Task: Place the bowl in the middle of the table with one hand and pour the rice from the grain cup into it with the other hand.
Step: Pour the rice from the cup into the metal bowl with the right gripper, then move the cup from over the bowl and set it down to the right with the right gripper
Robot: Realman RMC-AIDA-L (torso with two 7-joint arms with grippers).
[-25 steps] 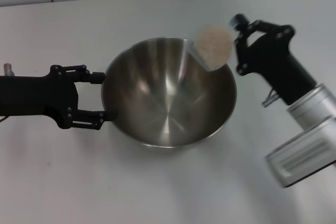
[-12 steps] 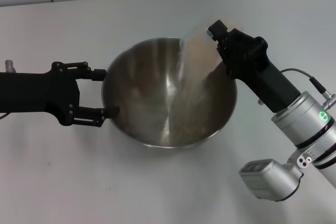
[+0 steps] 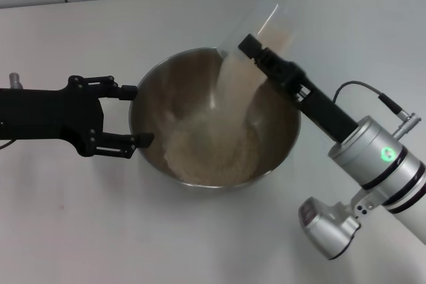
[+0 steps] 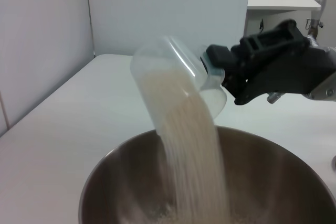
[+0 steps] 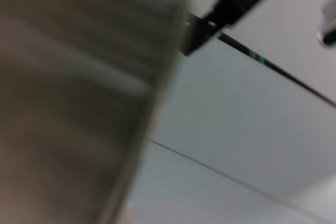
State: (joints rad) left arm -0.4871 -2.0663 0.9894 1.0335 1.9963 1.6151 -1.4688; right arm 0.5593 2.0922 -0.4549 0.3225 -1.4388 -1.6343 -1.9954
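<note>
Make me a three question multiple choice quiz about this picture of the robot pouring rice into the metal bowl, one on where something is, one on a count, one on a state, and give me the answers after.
1. Where is the grain cup?
A. tipped above the bowl's far rim
B. upright on the table
C. lying inside the bowl

2. How many bowls are on the table?
A. one
B. two
C. three

3. What is the rice doing?
A. all still in the cup
B. streaming from the cup into the bowl
C. spilled across the table

Answers:
1 A, the right gripper holds the cup tilted over the bowl.
2 A, only one steel bowl shows.
3 B, a pale stream falls from the cup onto a heap in the bowl, while the left gripper sits at the bowl's rim with jaws spread.
</note>
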